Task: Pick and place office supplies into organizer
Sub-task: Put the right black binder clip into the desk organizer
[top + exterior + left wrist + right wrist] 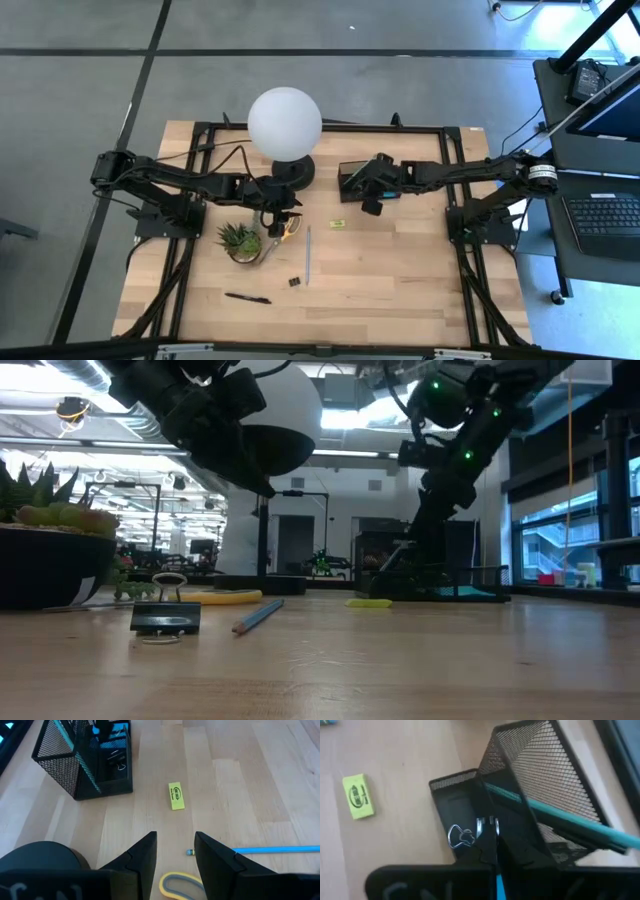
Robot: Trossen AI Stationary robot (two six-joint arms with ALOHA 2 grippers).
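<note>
My left gripper (pixel 175 851) hangs open over the yellow-handled scissors (pixel 179 885). My right gripper (pixel 372 205), by the mesh organizer (pixel 530 795), seems to pinch a binder clip (pixel 470 834). Descending off-centre, I could nudge the scissors into the blue pencil (pixel 260 850).

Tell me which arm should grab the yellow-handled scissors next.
Left. Its open tool hangs right over the scissors, while the right tool is at the organizer.
</note>
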